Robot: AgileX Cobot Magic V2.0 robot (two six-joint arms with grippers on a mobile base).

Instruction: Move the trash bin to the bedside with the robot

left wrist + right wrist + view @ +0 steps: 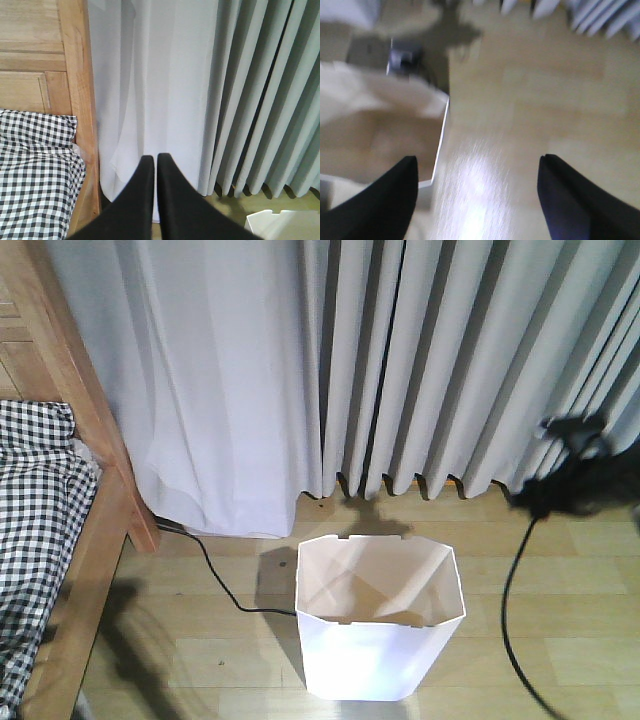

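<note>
Black fingers of the right gripper [477,192], spread wide and blurred, hang to the right of the trash bin [378,625]; left gripper [151,161] pressed together; bed [60,530] cut off left of the bin.

left gripper [150,159] | matte black tapered fingers (right gripper [479,165] alike)

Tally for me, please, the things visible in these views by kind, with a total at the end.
Trash bin: 1
Bed with checked bedding: 1
Curtains: 1 set
Floor cable: 1
Left gripper, fingers together: 1
Right gripper, fingers wide apart: 1
Total: 6
</note>
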